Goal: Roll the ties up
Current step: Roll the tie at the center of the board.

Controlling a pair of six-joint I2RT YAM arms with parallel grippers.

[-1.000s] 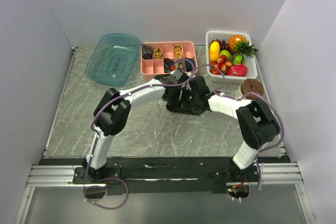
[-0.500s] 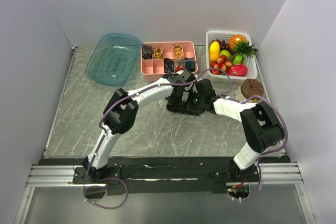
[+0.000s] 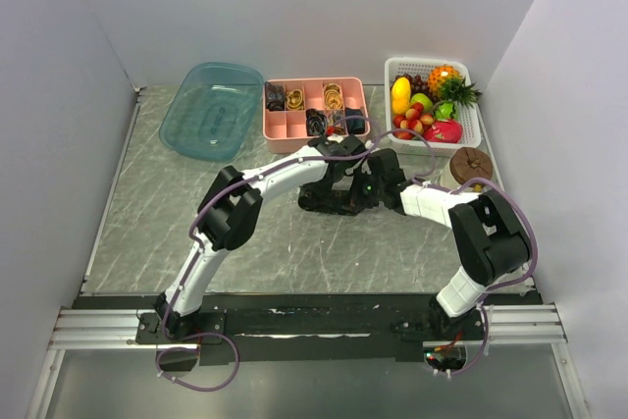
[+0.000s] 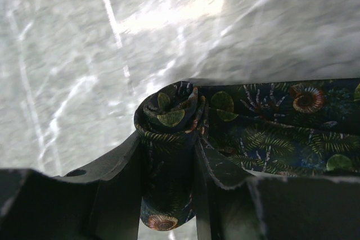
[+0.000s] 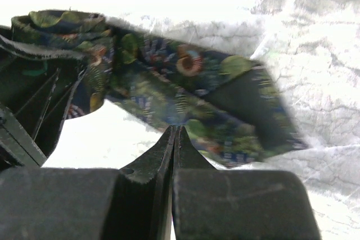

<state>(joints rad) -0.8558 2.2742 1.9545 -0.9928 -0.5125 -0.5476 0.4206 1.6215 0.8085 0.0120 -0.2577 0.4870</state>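
Observation:
A dark navy tie with a green fern and shell print [image 3: 319, 205] lies on the marble table between both arms. In the left wrist view one end is wound into a small coil [image 4: 169, 117], and the flat strip [image 4: 281, 122] runs off to the right. My left gripper [image 4: 167, 155] is shut on that coil, one finger on each side. My right gripper [image 5: 175, 128] is shut, with its tips against the near edge of the tie strip [image 5: 185, 91]. Seen from above, the left gripper [image 3: 341, 182] and right gripper [image 3: 365, 186] stand close together over the tie.
A pink divided tray [image 3: 285, 130] at the back holds several rolled ties. Left of it is a clear blue tub [image 3: 211, 110]. At the right stand a white fruit basket [image 3: 469, 125] and a brown round object [image 3: 471, 161].
The left arm's elbow has swung right and its gripper has turned on the coil. The dark strip now reaches further left on the table. The right gripper has shifted slightly back and right.

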